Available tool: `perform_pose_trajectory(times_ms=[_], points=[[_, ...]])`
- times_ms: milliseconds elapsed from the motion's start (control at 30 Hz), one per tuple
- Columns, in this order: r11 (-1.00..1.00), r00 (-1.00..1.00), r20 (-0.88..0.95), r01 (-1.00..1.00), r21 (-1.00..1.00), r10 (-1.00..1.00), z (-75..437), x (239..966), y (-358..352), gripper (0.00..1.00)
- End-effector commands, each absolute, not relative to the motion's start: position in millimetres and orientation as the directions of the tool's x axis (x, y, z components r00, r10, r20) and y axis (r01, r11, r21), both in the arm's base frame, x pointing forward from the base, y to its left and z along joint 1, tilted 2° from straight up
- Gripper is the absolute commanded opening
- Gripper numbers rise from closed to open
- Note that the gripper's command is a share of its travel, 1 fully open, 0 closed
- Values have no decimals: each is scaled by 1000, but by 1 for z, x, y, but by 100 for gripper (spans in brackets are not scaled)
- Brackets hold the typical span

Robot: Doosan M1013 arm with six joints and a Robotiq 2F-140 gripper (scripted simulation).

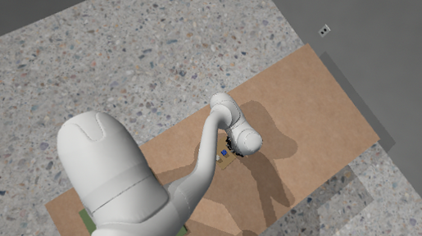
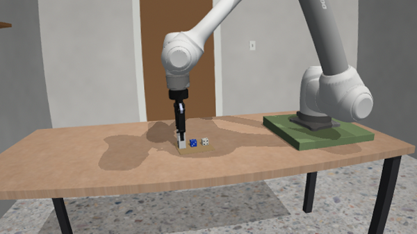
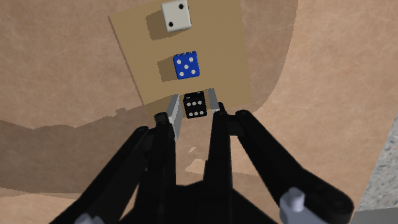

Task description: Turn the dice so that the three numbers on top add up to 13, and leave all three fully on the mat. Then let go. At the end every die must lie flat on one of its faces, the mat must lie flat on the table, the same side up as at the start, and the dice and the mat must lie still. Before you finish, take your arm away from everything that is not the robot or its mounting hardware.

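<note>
The tan mat lies flat on the table. The white die shows two on top and lies flat on the mat. The blue die shows five on top and lies flat in the middle. The black die shows six on top, near the mat's edge; whether it is fully on the mat is hard to tell. My gripper is open a little, its fingertips low on either side of the black die with small gaps. The fingertips are hidden in the top view.
The wooden table carries the mat and the green base board under the arm. The blue die stands close beyond the fingers, in line with the white one. The arm's shadows fall across the table.
</note>
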State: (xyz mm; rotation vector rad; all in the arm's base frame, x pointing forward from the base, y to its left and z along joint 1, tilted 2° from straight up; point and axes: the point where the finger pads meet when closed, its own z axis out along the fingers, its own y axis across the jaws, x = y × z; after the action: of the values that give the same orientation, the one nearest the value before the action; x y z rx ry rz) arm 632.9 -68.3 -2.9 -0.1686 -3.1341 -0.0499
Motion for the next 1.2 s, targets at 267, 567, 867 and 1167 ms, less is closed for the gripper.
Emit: perform_pose_trajectory(times_ms=[267, 567, 867, 1167], points=[[994, -994, 4, 107, 32, 107, 0, 633, -68, 25], [994, -994, 4, 107, 32, 107, 24, 633, -69, 25], [994, -994, 4, 107, 32, 107, 67, 633, -70, 25], [994, -994, 4, 107, 32, 107, 87, 633, -71, 25]])
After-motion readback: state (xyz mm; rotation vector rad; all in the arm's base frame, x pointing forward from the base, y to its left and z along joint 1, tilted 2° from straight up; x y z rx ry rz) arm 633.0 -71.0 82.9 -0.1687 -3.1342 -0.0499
